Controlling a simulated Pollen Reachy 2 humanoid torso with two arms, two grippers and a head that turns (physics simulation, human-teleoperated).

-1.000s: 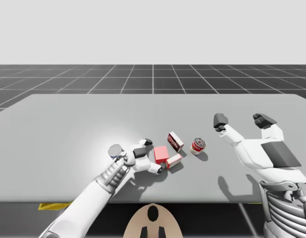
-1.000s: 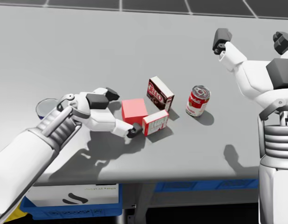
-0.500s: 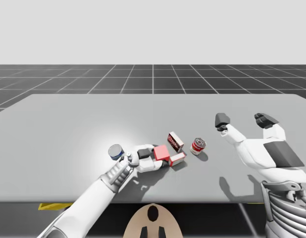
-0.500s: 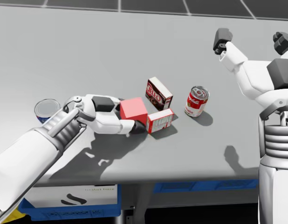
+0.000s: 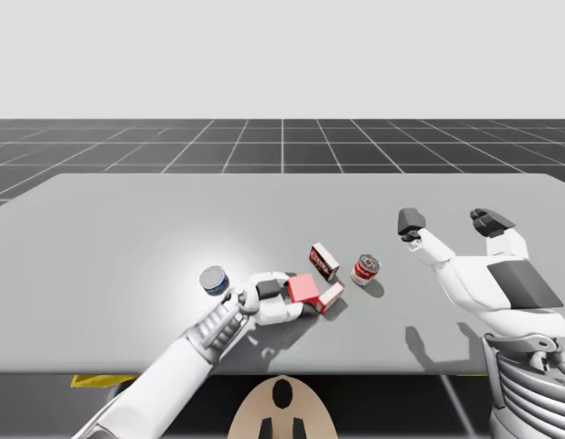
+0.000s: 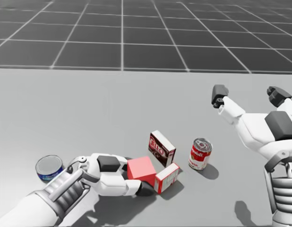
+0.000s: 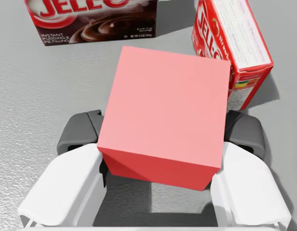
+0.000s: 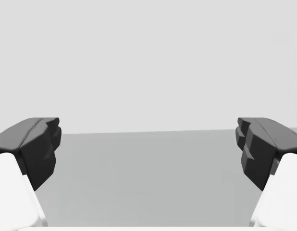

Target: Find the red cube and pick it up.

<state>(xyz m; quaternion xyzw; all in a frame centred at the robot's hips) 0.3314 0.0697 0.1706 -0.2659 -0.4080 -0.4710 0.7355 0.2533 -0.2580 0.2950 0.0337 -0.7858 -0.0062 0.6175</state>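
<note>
The red cube [image 5: 303, 288] [image 6: 141, 170] sits low over the grey table, between the fingers of my left gripper [image 5: 292, 294] [image 6: 132, 177]. In the left wrist view the cube [image 7: 163, 120] has a dark pad pressed against each of two opposite sides, so that gripper [image 7: 163, 137] is shut on it. My right gripper [image 5: 449, 220] [image 6: 248, 95] [image 8: 148, 144] is raised at the right, well away from the cube, open with nothing between its fingers.
A red and white box [image 5: 331, 294] [image 6: 167, 177] [image 7: 235, 43] lies against the cube's right side. A dark brown box [image 5: 324, 261] [image 6: 161, 148] [image 7: 95, 19] stands just behind. A red and white can [image 5: 366, 269] [image 6: 200, 153] is further right, a blue can [image 5: 213, 279] [image 6: 49, 169] left of my wrist.
My left gripper went from open beside the cube to shut on it, nudging cube and red and white box slightly right. My head has turned upward. The right arm is still.
</note>
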